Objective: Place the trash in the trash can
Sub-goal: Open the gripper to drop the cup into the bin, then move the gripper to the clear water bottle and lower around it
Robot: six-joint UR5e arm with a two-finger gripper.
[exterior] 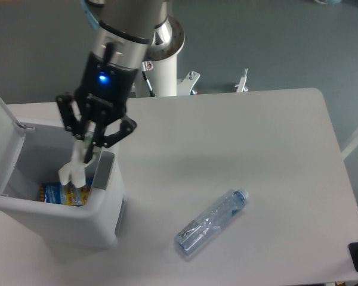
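Even, soft, cool overhead light fills the scene. The white tabletop (pixel 274 155) shows only faint, diffuse shadows beside the trash can (pixel 101 196) and the bottle (pixel 212 221). The tool (pixel 86 143) and its hanging wrapper (pixel 74 168) look slightly motion-blurred; the image is mildly grainy overall.

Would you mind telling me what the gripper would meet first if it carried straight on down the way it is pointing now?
The gripper points down into the open trash can, holding the white wrapper. Going on, it would probably meet the blue and yellow packet lying inside, though depth is hard to judge.
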